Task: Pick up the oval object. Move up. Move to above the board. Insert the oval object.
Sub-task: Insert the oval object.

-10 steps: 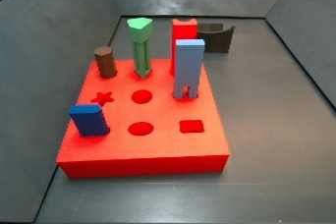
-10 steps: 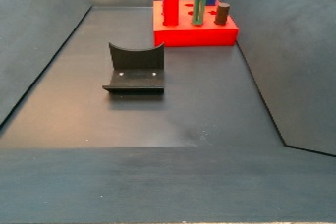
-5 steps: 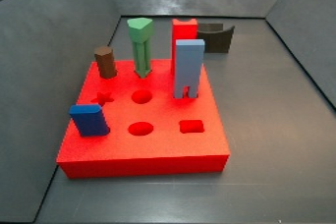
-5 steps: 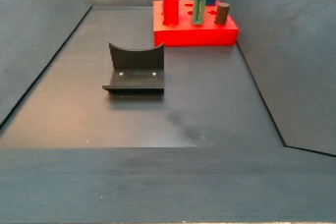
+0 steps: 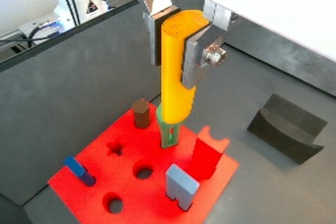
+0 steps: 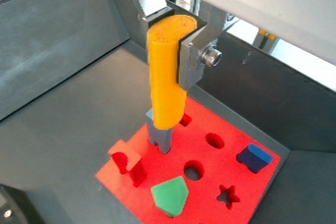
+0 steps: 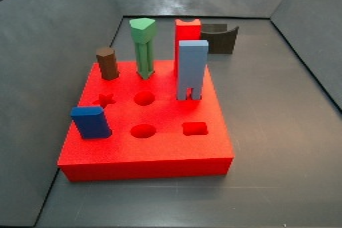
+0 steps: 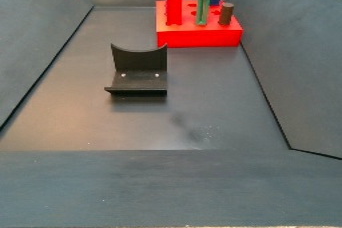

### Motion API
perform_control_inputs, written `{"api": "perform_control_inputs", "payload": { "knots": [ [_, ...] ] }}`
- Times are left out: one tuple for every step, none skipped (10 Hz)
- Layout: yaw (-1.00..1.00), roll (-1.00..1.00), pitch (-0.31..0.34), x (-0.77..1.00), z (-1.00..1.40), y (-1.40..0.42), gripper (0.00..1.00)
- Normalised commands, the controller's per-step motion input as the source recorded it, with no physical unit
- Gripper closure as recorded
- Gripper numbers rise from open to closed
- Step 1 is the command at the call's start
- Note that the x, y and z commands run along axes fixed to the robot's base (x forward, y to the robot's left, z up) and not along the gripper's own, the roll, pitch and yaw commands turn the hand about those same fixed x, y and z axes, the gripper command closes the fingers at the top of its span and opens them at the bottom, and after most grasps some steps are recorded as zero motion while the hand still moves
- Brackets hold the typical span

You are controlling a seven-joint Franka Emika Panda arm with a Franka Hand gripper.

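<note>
pincer (image 5: pixel 182 33): clamping the oval object (image 5: pixel 178 71), hanging upright
position: hovering above the board (image 5: pixel 132 169)

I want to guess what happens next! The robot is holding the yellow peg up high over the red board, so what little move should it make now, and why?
Probably a slow move straight down. The gripper is shut on the yellow peg, held upright well above the red board in both wrist views. Its open holes are below, but which hole the peg is over I cannot tell.

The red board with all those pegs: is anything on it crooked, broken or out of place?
Nothing stands out. The pegs on the board stand upright, and the fixture sits apart on the floor. The gripper holds the oval object upright, high above the board.
</note>
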Motion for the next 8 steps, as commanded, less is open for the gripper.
{"api": "perform_control_inputs", "payload": {
  "knots": [
    [-1.0, 0.0, 0.0, 0.0, -0.1, 0.0, 1.0],
    [-1.0, 0.0, -0.019, 0.0, -0.15, 0.0, 1.0],
    [-1.0, 0.0, -0.051, 0.0, -0.19, 0.0, 1.0],
    [-1.0, 0.0, -0.09, 0.01, -0.19, 0.0, 1.0],
    [-1.0, 0.0, -0.08, 0.01, -0.17, 0.0, 1.0],
    [-1.0, 0.0, -0.061, 0.01, -0.19, 0.0, 1.0],
    [-0.98, 0.0, -0.009, 0.0, -0.15, -0.13, 1.0],
    [-0.93, 0.0, -0.026, 0.0, -0.2, -0.23, 1.0]
  ]
}}
